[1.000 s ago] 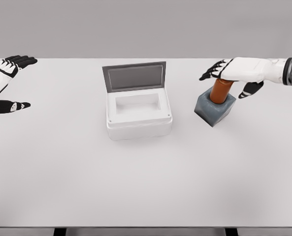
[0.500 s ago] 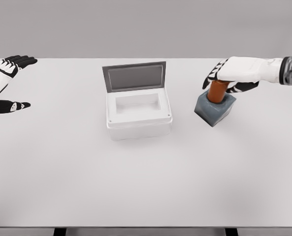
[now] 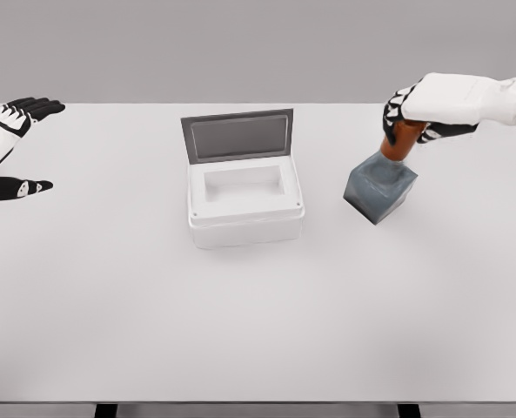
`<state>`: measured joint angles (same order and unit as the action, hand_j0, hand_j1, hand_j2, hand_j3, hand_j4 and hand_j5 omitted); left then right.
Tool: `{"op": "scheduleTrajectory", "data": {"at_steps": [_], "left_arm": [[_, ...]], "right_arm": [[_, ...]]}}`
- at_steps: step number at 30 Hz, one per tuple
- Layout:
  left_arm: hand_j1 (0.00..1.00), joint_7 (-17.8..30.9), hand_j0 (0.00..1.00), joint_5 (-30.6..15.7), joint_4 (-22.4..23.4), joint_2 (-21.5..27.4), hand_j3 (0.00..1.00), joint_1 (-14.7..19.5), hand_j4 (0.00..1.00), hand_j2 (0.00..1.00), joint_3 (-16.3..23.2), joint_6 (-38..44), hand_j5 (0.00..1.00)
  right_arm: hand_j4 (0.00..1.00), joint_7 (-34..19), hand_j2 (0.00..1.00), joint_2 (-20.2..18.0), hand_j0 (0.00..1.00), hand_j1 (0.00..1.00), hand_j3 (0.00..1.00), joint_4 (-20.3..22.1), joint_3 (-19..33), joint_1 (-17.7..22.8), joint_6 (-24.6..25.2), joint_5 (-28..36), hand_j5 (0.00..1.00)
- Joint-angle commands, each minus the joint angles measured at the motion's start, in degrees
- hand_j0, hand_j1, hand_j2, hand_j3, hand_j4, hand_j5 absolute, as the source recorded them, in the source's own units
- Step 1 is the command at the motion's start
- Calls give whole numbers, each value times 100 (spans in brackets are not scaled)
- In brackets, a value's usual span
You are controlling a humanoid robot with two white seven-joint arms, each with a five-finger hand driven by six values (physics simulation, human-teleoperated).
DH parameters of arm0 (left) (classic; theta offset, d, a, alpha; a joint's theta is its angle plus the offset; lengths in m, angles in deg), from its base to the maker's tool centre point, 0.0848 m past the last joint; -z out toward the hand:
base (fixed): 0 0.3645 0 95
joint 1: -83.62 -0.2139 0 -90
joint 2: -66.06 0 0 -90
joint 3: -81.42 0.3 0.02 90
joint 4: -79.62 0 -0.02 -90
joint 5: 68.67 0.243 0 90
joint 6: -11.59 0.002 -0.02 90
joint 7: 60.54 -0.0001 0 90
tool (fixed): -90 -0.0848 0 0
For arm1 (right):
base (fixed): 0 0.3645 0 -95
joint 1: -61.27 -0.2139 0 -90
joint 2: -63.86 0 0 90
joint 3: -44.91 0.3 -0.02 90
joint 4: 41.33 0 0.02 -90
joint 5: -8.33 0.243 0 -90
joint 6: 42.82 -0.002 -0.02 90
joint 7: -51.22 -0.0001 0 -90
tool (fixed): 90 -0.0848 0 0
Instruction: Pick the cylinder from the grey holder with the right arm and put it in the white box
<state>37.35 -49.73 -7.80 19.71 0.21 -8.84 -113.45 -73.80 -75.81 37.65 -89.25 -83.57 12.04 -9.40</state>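
Cylinder [image 3: 399,142], orange-brown, upright with a slight tilt, near the far right corner of the table [image 3: 258,322], lower end at or just inside the mouth of the holder [image 3: 380,188]; cannot tell whether fully clear of it. Top end wrapped by the right hand [image 3: 421,111], black fingers [image 3: 397,109] curled tight around the cylinder, thumb side hidden behind it. White forearm reaching in from the right edge of the view, level above the table's far edge. Grey holder a blocky cube, turned so one corner faces the near edge, resting on the table directly below the hand. Box [image 3: 244,205] white, left of the holder and well apart from it, around the middle of the table's width and closer to the far edge than the near one. Lid [image 3: 237,135] grey, hinged at the back, standing open and leaning toward the far edge. Pale rectangular hollow inside the box, nothing seen in it. Left hand [image 3: 10,139] at the far left corner of the table, well apart from the box, fingers spread and relaxed, thumb pointing right, holding nothing. Two dark table legs just visible under the near edge.
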Motion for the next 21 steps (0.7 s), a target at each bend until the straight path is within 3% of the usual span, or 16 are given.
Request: {"op": "scheduleTrajectory", "data": {"at_steps": [1,11,14,21], "left_arm": [[100,3,100,-39,6,12,100,0,100,100,-1,4,100],[100,-6,100,-39,-3,12,100,0,100,100,-1,4,100],[100,-6,100,-39,-3,12,100,0,100,100,-1,4,100],[100,3,100,-39,-3,-5,100,-9,100,100,-1,4,100]], "right_arm": [[38,2,38,115,38,38,38,47,117,-9,14,217,38],[36,2,36,1205,36,36,36,117,-23,-123,14,235,36],[36,2,36,1249,36,36,36,416,-436,-255,14,234,36],[36,2,36,1346,36,36,36,495,-463,-316,14,208,36]]}}
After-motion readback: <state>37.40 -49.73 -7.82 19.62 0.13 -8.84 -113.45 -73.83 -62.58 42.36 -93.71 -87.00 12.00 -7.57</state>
